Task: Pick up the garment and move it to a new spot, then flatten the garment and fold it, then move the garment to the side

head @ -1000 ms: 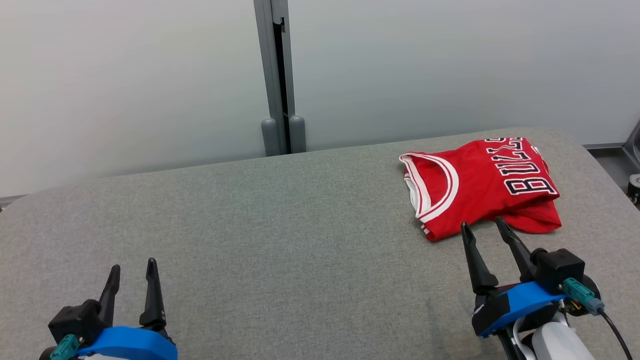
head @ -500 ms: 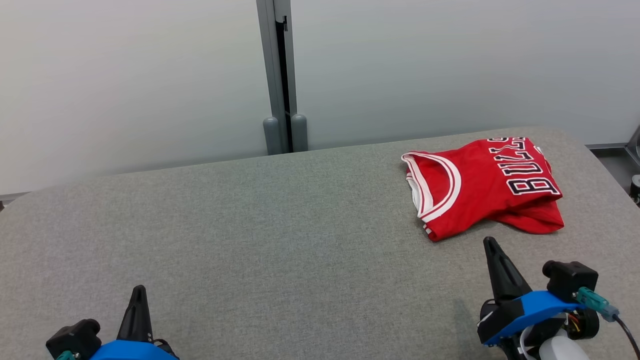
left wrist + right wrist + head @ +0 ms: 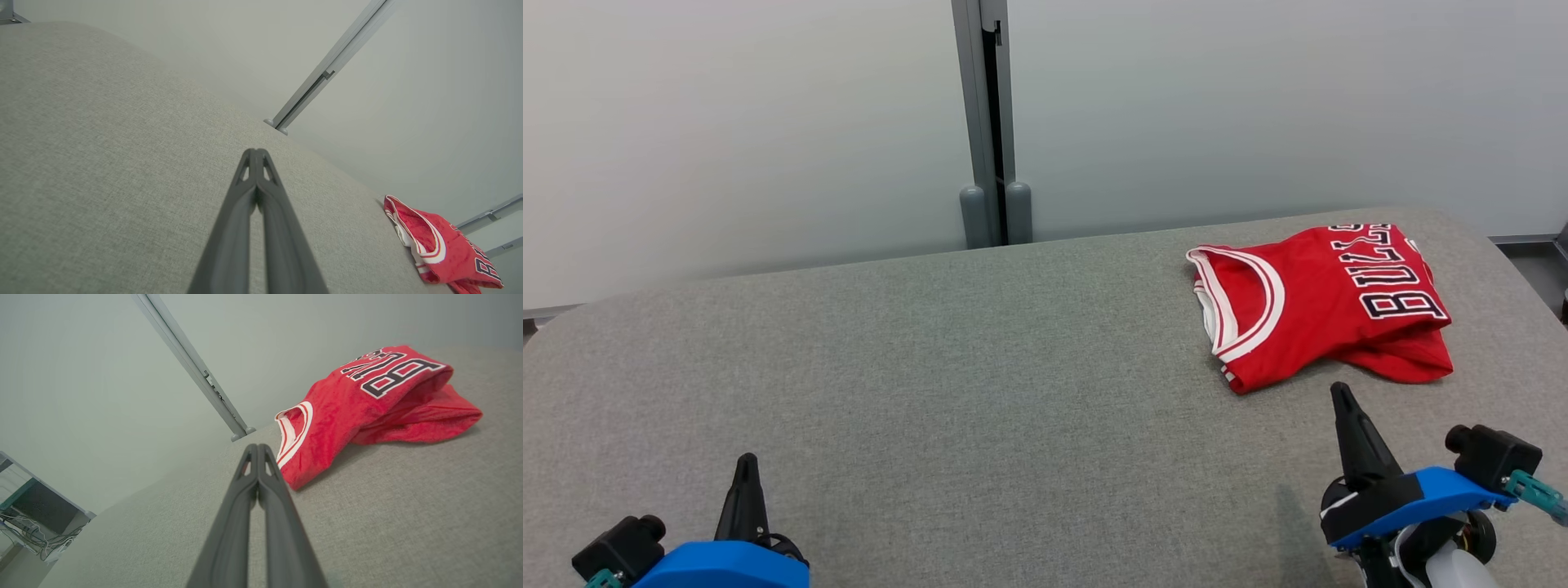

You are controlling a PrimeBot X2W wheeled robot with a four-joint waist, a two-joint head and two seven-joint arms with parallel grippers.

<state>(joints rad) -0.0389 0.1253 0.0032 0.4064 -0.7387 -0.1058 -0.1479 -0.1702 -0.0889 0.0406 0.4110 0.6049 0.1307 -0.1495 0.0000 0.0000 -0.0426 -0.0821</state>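
The garment (image 3: 1323, 302) is a red basketball jersey with white trim and black lettering, folded and lying at the far right of the grey padded table (image 3: 980, 376). It also lies at the lower right of the left wrist view (image 3: 439, 245) and upper right of the right wrist view (image 3: 367, 404). My right gripper (image 3: 1339, 394) is shut and empty, just short of the jersey's near edge, not touching it. In the right wrist view its tips (image 3: 257, 447) meet. My left gripper (image 3: 745, 461) is shut and empty at the near left, tips together (image 3: 256, 151).
A pale wall panel with a grey vertical post (image 3: 990, 122) stands behind the table's far edge. The table's rounded right edge (image 3: 1515, 269) drops to the floor beside the jersey. A desk with cables (image 3: 36, 514) sits at the left of the right wrist view.
Both grippers went from open to shut, holding nothing. Both sank slightly, the right one staying just short of the jersey's near edge. The head view shifted slightly.
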